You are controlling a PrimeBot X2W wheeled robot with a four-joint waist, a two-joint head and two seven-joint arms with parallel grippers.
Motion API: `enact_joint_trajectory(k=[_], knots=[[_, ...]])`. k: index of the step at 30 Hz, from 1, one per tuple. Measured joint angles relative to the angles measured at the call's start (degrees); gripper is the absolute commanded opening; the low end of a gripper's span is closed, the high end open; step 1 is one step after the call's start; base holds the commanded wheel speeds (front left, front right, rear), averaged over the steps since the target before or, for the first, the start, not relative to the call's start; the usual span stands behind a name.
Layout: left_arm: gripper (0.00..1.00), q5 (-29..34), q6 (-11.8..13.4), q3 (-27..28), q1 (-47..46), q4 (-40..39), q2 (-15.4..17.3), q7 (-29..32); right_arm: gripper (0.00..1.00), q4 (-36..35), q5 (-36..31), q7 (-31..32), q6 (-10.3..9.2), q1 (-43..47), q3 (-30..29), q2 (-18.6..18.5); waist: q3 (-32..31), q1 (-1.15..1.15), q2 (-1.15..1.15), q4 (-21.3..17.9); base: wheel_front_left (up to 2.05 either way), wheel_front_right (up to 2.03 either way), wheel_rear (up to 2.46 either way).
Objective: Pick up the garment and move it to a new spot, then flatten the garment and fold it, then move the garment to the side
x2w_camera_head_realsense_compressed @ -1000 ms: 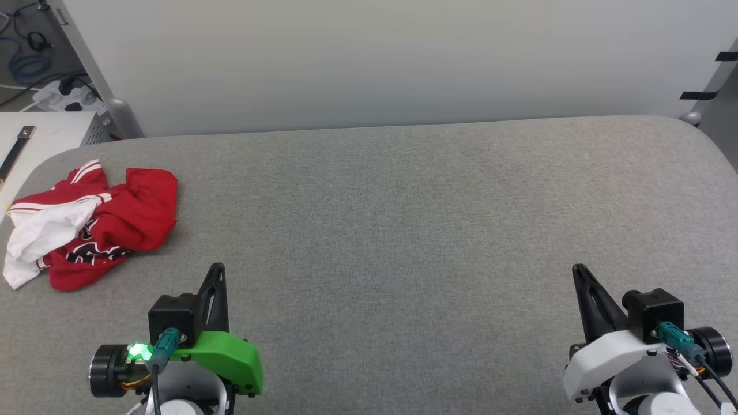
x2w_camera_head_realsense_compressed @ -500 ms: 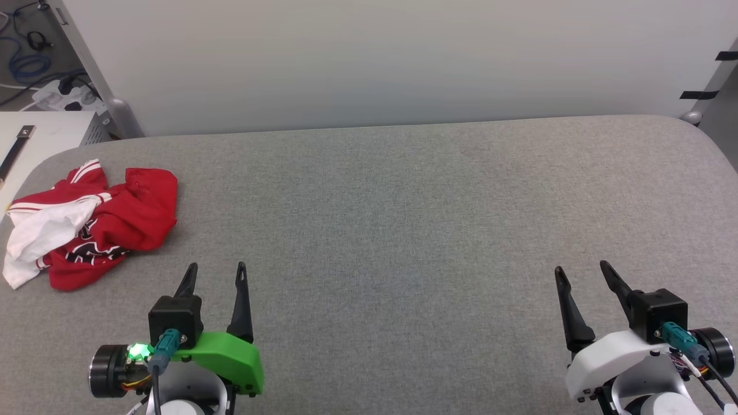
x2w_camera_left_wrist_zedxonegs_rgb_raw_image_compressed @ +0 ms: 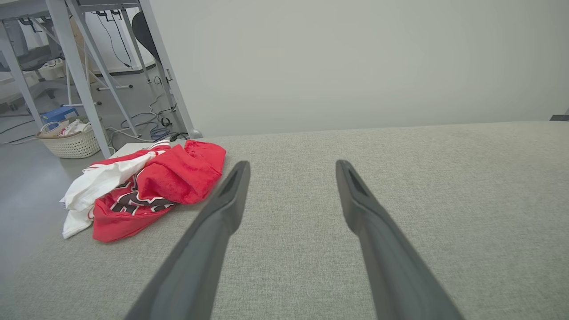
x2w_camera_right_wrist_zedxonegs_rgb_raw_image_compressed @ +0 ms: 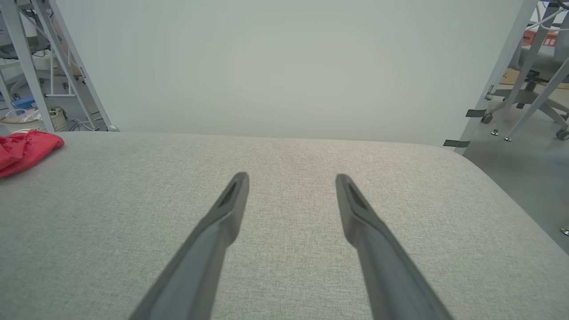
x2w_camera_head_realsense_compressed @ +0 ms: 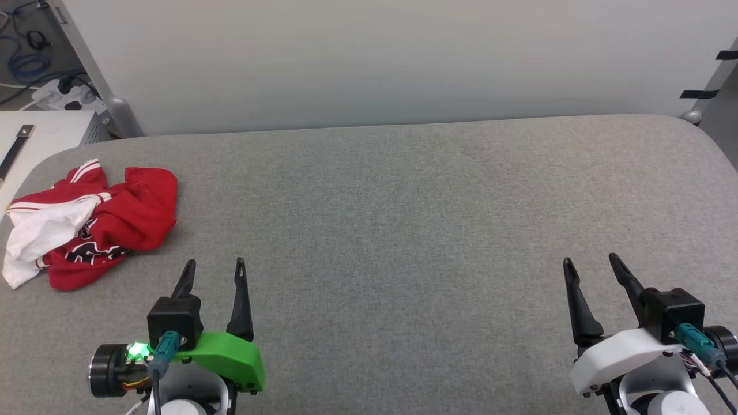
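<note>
The crumpled red jersey T-shirt with white sleeves point(x2w_camera_head_realsense_compressed: 138, 213) is lying by the far left corner of the grey fabric-covered worktop point(x2w_camera_head_realsense_compressed: 403, 219), apart from both hands. The left hand point(x2w_camera_head_realsense_compressed: 215, 261) and the right hand point(x2w_camera_head_realsense_compressed: 591, 258) are hovering at the near edge, fingers spread wide, holding nothing. A plain pale wall point(x2w_camera_head_realsense_compressed: 375, 63) is rising behind the far edge. Cables point(x2w_camera_head_realsense_compressed: 26, 66) are lying on the floor at its left.

A: Any lettering legible?
B: None. Black, white-edged print on the crumpled garment point(x2w_camera_head_realsense_compressed: 92, 227), folded over itself, unreadable. White marks on a distant red box point(x2w_camera_right_wrist_zedxonegs_rgb_raw_image_compressed: 535, 38), too small.
</note>
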Motion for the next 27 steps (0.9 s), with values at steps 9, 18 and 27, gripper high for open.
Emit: enact_joint_trajectory(k=[9,18,27], knots=[[1.00,-0.2,0.2,-0.2,0.0,-0.2,0.0,-1.0,1.00,-1.2,0.6,-1.0,0.00,0.1,-0.1,0.0,0.1,0.00,0.00,0.2,0.00,0.00,0.00],[1.00,-0.2,0.6,-0.5,0.0,-0.3,0.0,-2.2,1.00,-2.2,1.3,-2.1,0.00,0.2,0.1,0.0,0.2,0.00,0.00,0.4,0.00,0.00,0.00],[1.00,-0.2,0.9,-0.6,0.0,-0.4,0.0,-3.3,1.00,-2.8,2.0,-3.3,0.00,1.1,0.5,0.0,-0.1,0.00,0.00,0.5,0.00,0.00,0.00]])
